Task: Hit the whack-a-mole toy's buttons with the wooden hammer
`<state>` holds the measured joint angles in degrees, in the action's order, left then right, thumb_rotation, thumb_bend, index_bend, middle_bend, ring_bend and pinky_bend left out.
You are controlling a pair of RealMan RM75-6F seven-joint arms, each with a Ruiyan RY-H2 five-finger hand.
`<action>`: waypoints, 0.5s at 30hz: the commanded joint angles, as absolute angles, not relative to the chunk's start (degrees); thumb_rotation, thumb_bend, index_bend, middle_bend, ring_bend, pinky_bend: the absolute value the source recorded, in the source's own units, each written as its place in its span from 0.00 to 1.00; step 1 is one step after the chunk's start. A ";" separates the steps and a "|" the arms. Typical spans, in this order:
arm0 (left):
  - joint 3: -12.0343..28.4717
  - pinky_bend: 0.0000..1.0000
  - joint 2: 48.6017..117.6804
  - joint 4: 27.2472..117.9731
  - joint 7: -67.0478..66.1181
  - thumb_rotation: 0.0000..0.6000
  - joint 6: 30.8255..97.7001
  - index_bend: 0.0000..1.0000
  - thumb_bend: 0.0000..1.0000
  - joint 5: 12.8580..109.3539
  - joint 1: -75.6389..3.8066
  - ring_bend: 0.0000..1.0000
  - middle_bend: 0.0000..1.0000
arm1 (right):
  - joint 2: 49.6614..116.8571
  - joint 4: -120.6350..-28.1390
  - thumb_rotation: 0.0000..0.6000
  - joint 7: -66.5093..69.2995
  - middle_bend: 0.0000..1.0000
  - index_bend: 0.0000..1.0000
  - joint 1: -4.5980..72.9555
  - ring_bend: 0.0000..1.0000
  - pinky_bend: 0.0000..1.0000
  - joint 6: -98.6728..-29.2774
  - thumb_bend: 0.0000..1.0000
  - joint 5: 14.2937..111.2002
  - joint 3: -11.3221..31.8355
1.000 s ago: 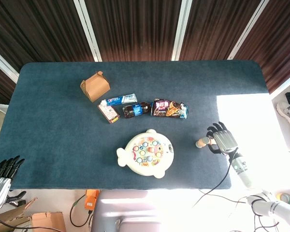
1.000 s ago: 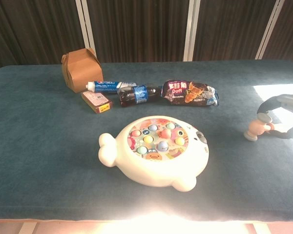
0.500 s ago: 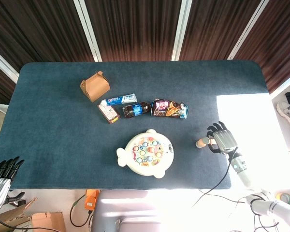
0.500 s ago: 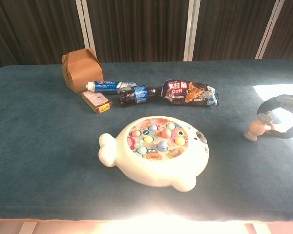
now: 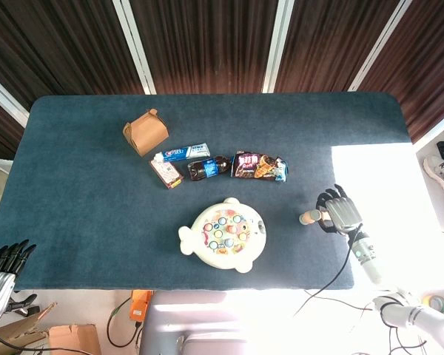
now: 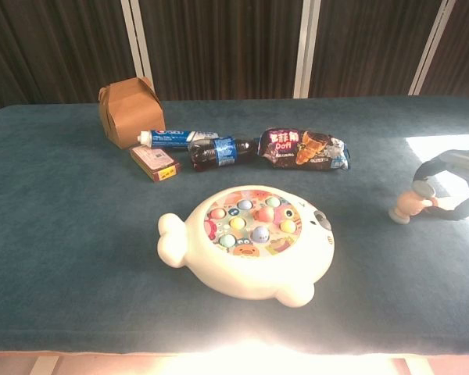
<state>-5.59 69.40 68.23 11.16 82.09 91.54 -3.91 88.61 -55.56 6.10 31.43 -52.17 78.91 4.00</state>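
Observation:
The cream whack-a-mole toy (image 5: pixel 223 234) (image 6: pixel 246 242), with coloured buttons on top, lies near the table's front middle. To its right the wooden hammer (image 5: pixel 309 217) (image 6: pixel 409 207) rests low over the cloth, its head pointing toward the toy. My right hand (image 5: pixel 340 211) (image 6: pixel 453 187) grips its handle at the table's right side, fingers curled around it. My left hand (image 5: pixel 4 266) hangs off the table's front left corner, holding nothing, fingers apart; the chest view does not show it.
Behind the toy lie a brown cardboard box (image 5: pixel 146 132), a toothpaste tube (image 5: pixel 182 153), a small red box (image 5: pixel 166 174), a dark bottle (image 5: pixel 209 167) and a snack bag (image 5: pixel 259 166). A bright sunlit patch (image 5: pixel 377 192) covers the right end of the blue table.
My right hand with the hammer has stayed in place. The left hand has stayed in place at the corner.

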 commanded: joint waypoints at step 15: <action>-5.60 0.07 69.10 67.63 11.67 1.00 82.88 0.00 0.13 91.92 -3.38 0.00 0.00 | 91.86 -52.03 1.00 5.09 0.58 0.90 31.57 0.45 0.53 -52.64 0.48 78.76 4.52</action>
